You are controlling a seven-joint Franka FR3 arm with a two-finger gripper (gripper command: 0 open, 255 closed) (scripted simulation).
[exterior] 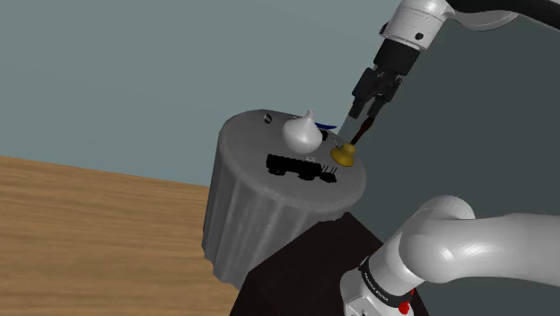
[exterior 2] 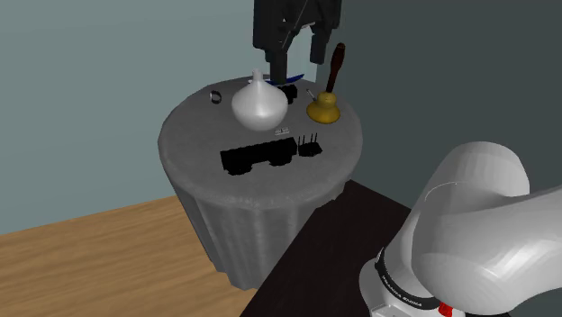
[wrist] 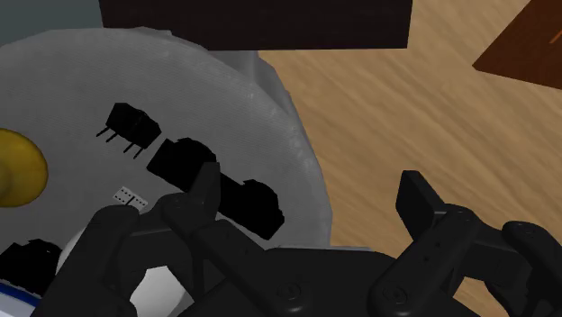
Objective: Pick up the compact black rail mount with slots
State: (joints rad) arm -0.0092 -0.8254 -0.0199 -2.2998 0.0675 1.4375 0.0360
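Note:
The black slotted rail mount (exterior: 292, 166) (exterior 2: 258, 156) (wrist: 236, 196) lies flat near the middle of the round grey table (exterior: 240, 144) (exterior 2: 194, 135). It is a longish stepped block. My gripper (exterior: 366, 111) (exterior 2: 297, 54) (wrist: 311, 187) hangs open above the table's far side, over the white vase and the bell. It is well above the mount and touches nothing. In the wrist view one finger (wrist: 205, 185) overlaps the mount's middle; the gap between the fingers looks onto the table's edge and the wooden floor.
A white onion-shaped vase (exterior: 302, 135) (exterior 2: 259, 104), a brass bell with a dark handle (exterior: 344, 153) (exterior 2: 324, 108) and a small black pinned part (exterior 2: 311, 147) (wrist: 132, 126) stand close to the mount. Another small black piece (exterior 2: 290, 93) and a ring (exterior 2: 216, 95) sit farther back.

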